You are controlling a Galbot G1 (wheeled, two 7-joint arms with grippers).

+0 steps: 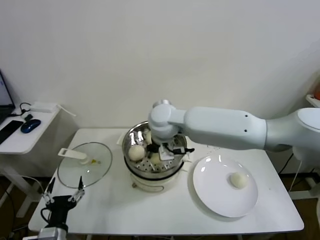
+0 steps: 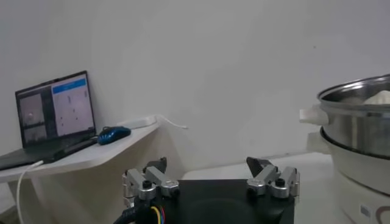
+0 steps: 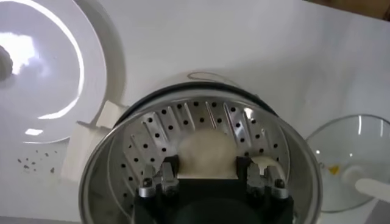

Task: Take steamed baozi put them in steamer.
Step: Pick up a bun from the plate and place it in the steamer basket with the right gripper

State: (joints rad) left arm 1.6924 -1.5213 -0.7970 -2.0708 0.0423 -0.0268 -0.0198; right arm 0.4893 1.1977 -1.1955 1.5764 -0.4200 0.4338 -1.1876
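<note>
The right claw (image 3: 207,176) was observed lowered inside the round shiny stainless-steel steamer basket (image 1: 131,136), on its white cooker base at the middle of the white tabletop (image 1: 150,212). Its fingers (image 3: 163,176) were narrowed on a small off-white dough bun (image 3: 206,153), held just over the perforated floor. Another bun (image 1: 136,152) was seen in the basket on the robot's left side. One bun (image 1: 239,180) was noted on the round white plate (image 1: 212,192), to the right of the steamer. A flat glass lid (image 1: 70,172) was recorded to the left. The left claw (image 2: 210,176) was parked at the tabletop's near left corner, fingers spread wide, nothing held.
</note>
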